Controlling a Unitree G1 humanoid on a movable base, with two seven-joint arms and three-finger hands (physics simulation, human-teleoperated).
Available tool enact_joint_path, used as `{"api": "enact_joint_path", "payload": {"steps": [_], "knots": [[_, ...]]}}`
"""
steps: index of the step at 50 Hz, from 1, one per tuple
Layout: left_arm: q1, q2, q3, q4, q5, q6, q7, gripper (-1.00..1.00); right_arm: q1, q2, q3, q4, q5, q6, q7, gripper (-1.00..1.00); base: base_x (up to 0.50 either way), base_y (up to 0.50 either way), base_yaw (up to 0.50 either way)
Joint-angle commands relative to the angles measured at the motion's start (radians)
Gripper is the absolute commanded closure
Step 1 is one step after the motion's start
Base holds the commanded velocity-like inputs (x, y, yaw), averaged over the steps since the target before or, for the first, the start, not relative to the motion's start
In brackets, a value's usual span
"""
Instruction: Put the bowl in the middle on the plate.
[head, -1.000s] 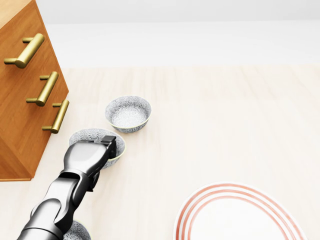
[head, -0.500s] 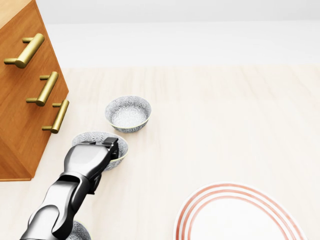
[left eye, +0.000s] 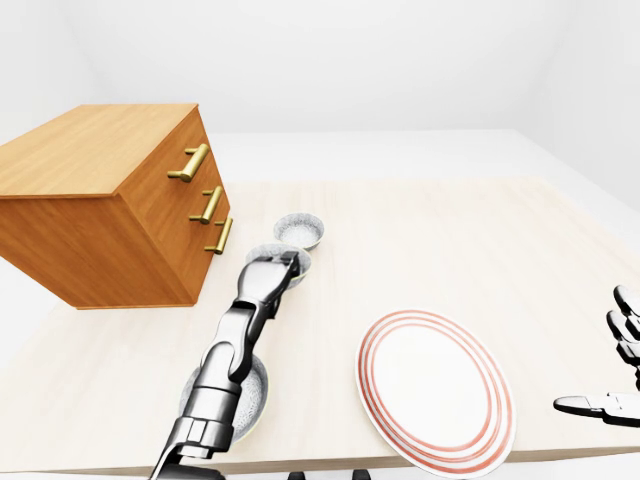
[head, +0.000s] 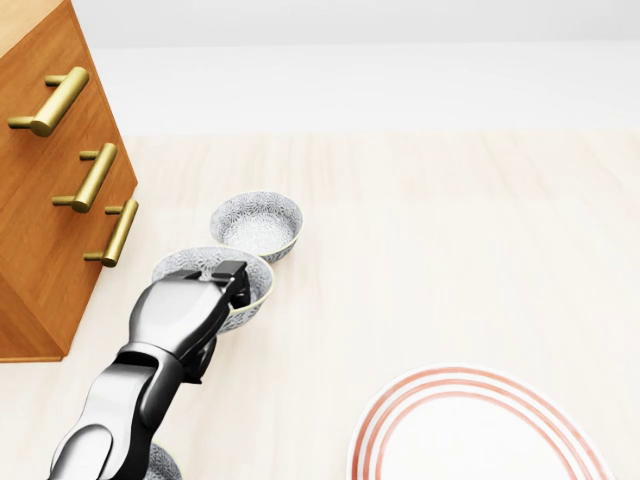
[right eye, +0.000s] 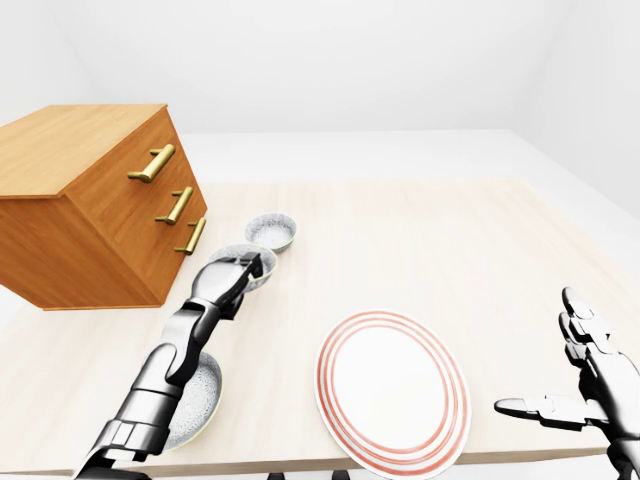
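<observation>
Three patterned grey bowls stand in a line on the pale table (head: 450, 230). The middle bowl (head: 200, 260) is in my left hand (head: 232, 282), whose fingers are shut over its near rim; it looks raised a little and tilted. The far bowl (head: 256, 225) sits just beyond it. Under my forearm lies the near bowl (right eye: 197, 398), partly hidden. The white plate (left eye: 435, 395) with red rings is at the lower right of the bowls. My right hand (right eye: 548, 362) hovers open at the table's right edge, holding nothing.
A wooden chest of drawers (left eye: 100, 220) with brass handles (head: 95, 178) stands on the table close to the left of the bowls. The table's near edge runs just below the plate and the near bowl.
The middle bowl has risen in my left hand and shifted slightly right, toward the far bowl. The far bowl and plate have not moved.
</observation>
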Motion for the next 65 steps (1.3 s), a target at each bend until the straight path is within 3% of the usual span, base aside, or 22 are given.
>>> {"api": "enact_joint_path", "payload": {"steps": [1,12,29,30,47,48,54,64,65], "knots": [[0.038,-0.026,-0.006,-0.141,-0.070,0.000,-0.025,1.00,-0.001,0.001,-0.001,-0.004,-0.002,0.000,0.001,-1.00,0.00,0.00,0.00],[0.118,-0.072,-0.039,-0.339,-0.080,0.000,-0.105,1.00,-0.001,0.002,0.000,-0.002,-0.003,0.000,0.000,-1.00,0.00,0.00,0.00],[0.178,-0.106,-0.080,-0.451,-0.087,0.000,-0.150,1.00,0.002,0.002,0.001,0.000,-0.001,0.000,0.000,-1.00,0.00,0.00,0.00],[0.211,-0.139,-0.119,-0.552,-0.095,0.000,-0.206,1.00,0.001,0.001,-0.001,-0.003,-0.001,0.000,0.001,-1.00,0.00,0.00,0.00],[0.288,-0.188,-0.249,-0.703,-0.091,0.000,-0.262,1.00,0.000,0.002,-0.003,-0.015,-0.002,0.000,0.002,-1.00,0.00,0.00,0.00],[0.306,-0.202,-0.284,-0.732,-0.083,0.000,-0.274,1.00,0.000,0.004,-0.001,-0.010,-0.003,0.000,0.002,-1.00,0.00,0.00,0.00],[0.330,-0.193,-0.337,-0.743,-0.151,0.000,-0.289,1.00,0.001,0.004,-0.002,-0.009,-0.002,0.000,0.002,-1.00,0.00,0.00,0.00],[0.353,-0.192,-0.384,-0.751,-0.138,0.000,-0.281,1.00,0.002,0.005,-0.004,-0.013,-0.002,0.000,0.002,-1.00,0.00,0.00,0.00],[0.355,-0.185,-0.392,-0.722,-0.143,0.000,-0.251,1.00,0.002,0.004,-0.005,-0.012,-0.001,0.000,0.002,-1.00,0.00,0.00,0.00]]}}
